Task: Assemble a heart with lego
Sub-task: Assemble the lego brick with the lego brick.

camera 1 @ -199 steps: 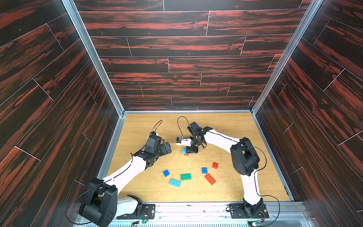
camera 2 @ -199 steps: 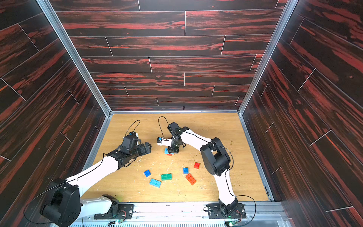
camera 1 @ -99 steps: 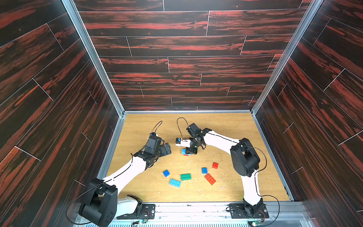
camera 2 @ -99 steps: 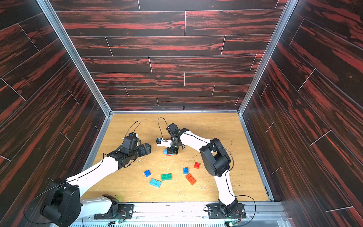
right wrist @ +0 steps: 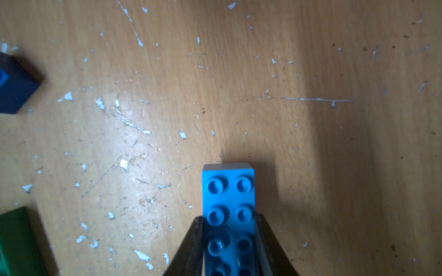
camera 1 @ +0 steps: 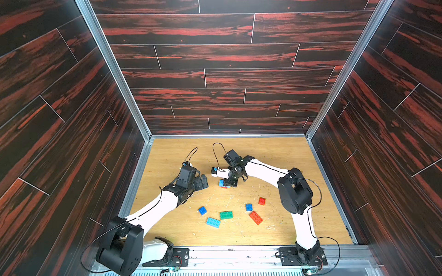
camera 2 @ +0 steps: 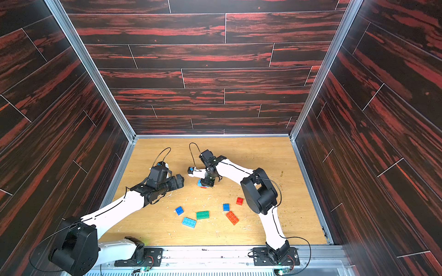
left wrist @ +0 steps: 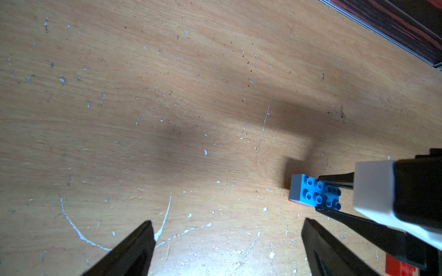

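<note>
Where the right arm (camera 1: 263,169) reaches down near the middle of the tabletop (camera 1: 275,148), the right jaws are closed on the long sides of a light-blue oblong brick (right wrist: 228,191). The brick lies studs up, with half its length protruding beyond the tips. A thin strip of a red brick (left wrist: 299,203) shows beneath it; whether the two are pressed together cannot be told.

The left arm (camera 1: 155,208) stretches in from the near left corner. The left jaws are spread wide and hold nothing; they point toward the held brick and stand near it without touching.

Six loose bricks lie studs up between the middle and the near edge, all apart from one another. From the left edge toward the right they are:
- a dark-blue square (camera 1: 202,210)
- a second light-blue oblong (camera 1: 213,222), nearest the near edge
- a green oblong (camera 1: 226,214)
- a second dark-blue square (camera 1: 249,207)
- a red oblong (camera 1: 256,217), lying askew to the edges
- a red square (camera 1: 262,201)

White scratches and flecks mark the wood around them. Dark panelled walls (camera 1: 215,78) close the far, left and right edges.
</note>
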`<action>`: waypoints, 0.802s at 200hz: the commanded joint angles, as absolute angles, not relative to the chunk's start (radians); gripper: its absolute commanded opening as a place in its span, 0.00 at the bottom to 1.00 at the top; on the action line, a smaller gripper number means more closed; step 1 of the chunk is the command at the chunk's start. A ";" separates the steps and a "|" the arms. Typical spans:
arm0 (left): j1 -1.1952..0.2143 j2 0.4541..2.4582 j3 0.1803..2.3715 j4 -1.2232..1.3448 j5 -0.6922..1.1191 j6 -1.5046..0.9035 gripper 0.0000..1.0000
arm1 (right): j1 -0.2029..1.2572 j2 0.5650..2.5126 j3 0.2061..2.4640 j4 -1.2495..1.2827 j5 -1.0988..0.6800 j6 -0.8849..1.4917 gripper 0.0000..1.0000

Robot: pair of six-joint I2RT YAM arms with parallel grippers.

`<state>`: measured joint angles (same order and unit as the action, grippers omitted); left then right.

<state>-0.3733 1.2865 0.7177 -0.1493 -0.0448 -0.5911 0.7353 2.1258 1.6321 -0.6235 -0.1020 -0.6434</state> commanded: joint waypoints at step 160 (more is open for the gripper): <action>-0.374 1.132 0.722 -0.266 0.036 -0.543 1.00 | 0.823 1.350 1.008 -0.581 0.172 0.323 0.94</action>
<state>-0.3733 1.1656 0.7177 -0.2035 -0.0059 -0.5537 0.7723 1.4033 1.0885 -0.4057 0.0948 0.1463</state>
